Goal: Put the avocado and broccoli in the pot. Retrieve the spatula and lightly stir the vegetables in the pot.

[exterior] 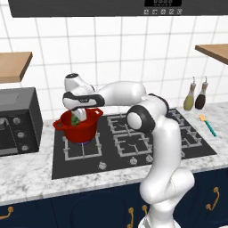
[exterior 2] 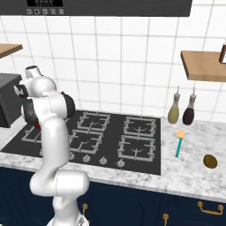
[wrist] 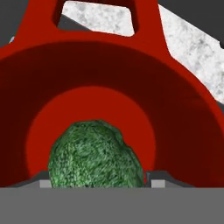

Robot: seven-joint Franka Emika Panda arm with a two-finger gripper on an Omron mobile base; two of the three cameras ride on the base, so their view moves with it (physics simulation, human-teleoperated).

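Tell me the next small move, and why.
Probably open the jaws and let the broccoli drop: the gripper hangs over the mouth of the red pot, and the hand view shows the broccoli between its fingertips above the pot's floor.

Broccoli (wrist: 94, 155) over red pot (exterior: 91, 129), perhaps gripped

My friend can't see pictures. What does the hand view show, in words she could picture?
A bumpy green broccoli sits between the gripper fingertips, low inside the deep red pot. One loop handle of the pot arches at the top, with speckled white counter showing through and past it.
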